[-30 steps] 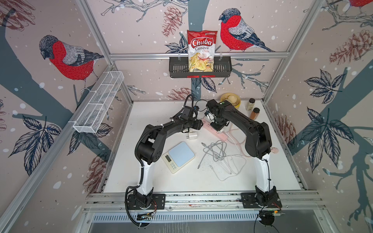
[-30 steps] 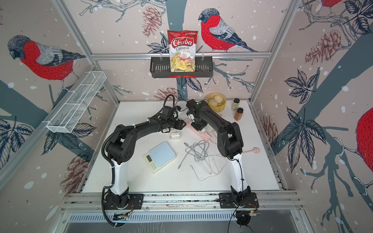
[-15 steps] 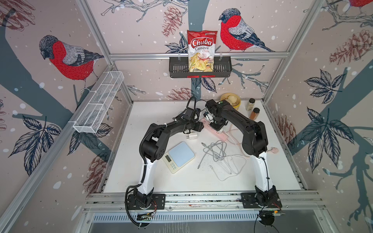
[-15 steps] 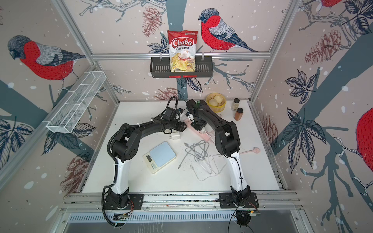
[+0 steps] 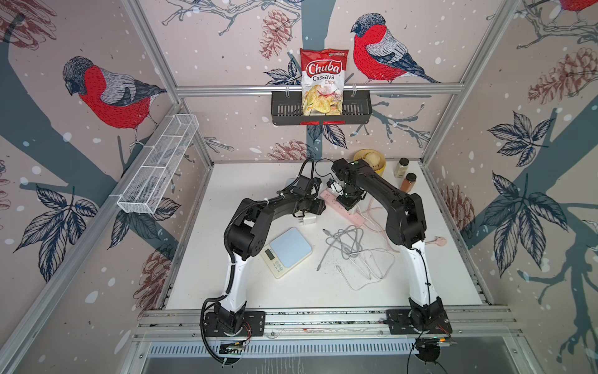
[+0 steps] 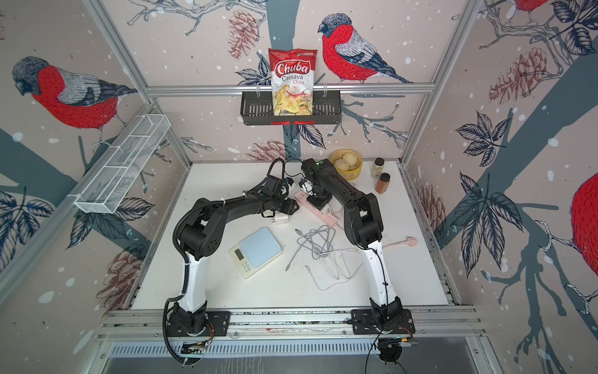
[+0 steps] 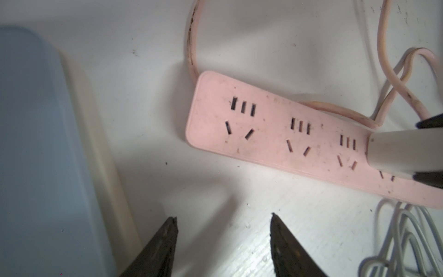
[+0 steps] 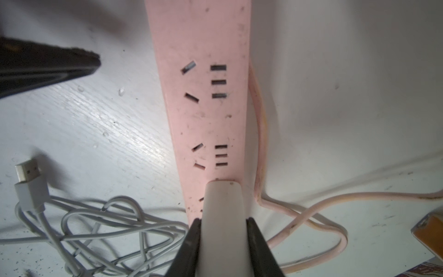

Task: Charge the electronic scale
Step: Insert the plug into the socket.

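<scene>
Scale (image 5: 286, 251) flat on the table near the left gripper (image 7: 223, 217), its jaws spread and empty, right gripper (image 8: 223, 220) pinching a white charger (image 8: 223, 201) over the pink power strip (image 8: 203, 108), both arms bent, reaching toward each other

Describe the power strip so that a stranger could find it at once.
On the white table, toward the back wall under the red chips bag, lies a long flat bar: the power strip. Alone among the white cables and blue scale, it is pink, with rows of slots.
</scene>
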Robot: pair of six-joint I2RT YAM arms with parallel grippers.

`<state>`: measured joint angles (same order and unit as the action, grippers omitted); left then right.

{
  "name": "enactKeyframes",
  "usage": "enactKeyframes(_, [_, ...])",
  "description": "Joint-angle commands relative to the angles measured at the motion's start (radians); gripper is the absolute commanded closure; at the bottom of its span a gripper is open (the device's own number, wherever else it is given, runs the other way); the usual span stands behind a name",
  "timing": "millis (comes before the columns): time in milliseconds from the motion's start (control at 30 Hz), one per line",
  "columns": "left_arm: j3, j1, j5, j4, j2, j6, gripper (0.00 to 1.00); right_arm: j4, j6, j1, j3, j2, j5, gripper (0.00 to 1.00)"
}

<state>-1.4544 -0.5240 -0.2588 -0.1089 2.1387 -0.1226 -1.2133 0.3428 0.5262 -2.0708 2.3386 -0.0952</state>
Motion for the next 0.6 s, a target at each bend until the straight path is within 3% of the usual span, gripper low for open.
enactKeyframes(0, [0.006,-0.002,0.005,0.013,-0.028,0.009,0.39,0.132,-0.044,-0.001,0.064,0.012,0.106,0.77])
enactKeyframes(67, [0.006,-0.001,0.013,0.004,-0.05,0.018,0.39,0.174,-0.064,0.0,0.066,-0.042,0.077,0.65])
enactKeyframes(233, [0.017,-0.001,0.036,-0.02,-0.132,0.032,0.38,0.198,-0.107,0.0,-0.002,-0.139,0.02,0.48])
enactKeyframes(400, [0.063,-0.001,0.069,-0.041,-0.254,0.047,0.38,0.229,-0.175,0.014,0.016,-0.26,-0.022,0.45])
enactKeyframes(567, [0.18,0.0,0.116,-0.054,-0.417,0.065,0.37,0.365,-0.295,0.065,0.221,-0.493,-0.134,0.45])
